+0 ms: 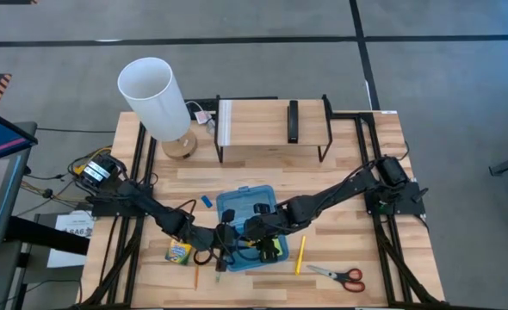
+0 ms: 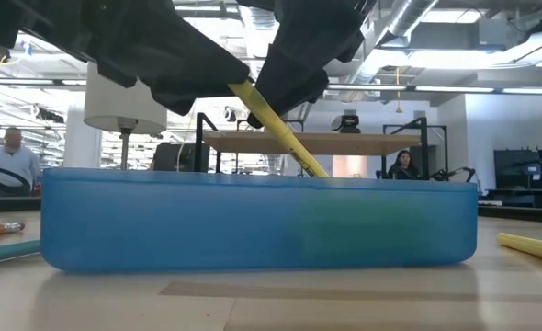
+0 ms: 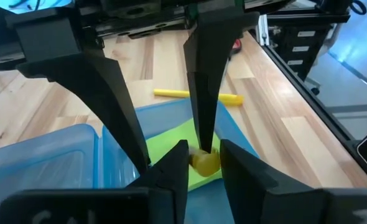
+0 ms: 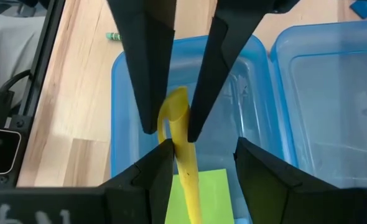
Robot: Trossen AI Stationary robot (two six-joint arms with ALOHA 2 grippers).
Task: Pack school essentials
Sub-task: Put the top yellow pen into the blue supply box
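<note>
Yellow pencil (image 2: pixel 280 129) clenched in my left jaws at its upper end, between their fingers (image 3: pixel 171 171). It hangs tilted, lower tip down inside the blue translucent case (image 1: pixel 241 196). My right jaws are released: their fingers (image 4: pixel 258 177) stand spread on either side of the same pencil, one finger just beside it, no grip visible. Both arms meet over the case from left and right, jaws close together above its near half. The case sits open, about the middle of the counter (image 1: pixel 383 164), toward the near edge. Lime-green sticky-note pad (image 3: pixel 180 134) lies flat on the case floor, right under the held pencil. A second yellow pencil (image 1: pixel 300 255) lies on the counter just right of the case, apart from it. Red-handled scissors (image 1: pixel 342 275) lie at near right, well clear of the case. Crayon box (image 1: pixel 179 251), yellow-green, sits on the counter just left of the case, beside my left arm. Orange pencil (image 1: pixel 195 277) lies near it at the near edge. Small blue eraser (image 1: pixel 207 201) is on the counter off the case's far left corner. White lamp (image 1: pixel 155 95) stands at far left; a black-framed wooden rack (image 1: pixel 271 129) at far centre.
</note>
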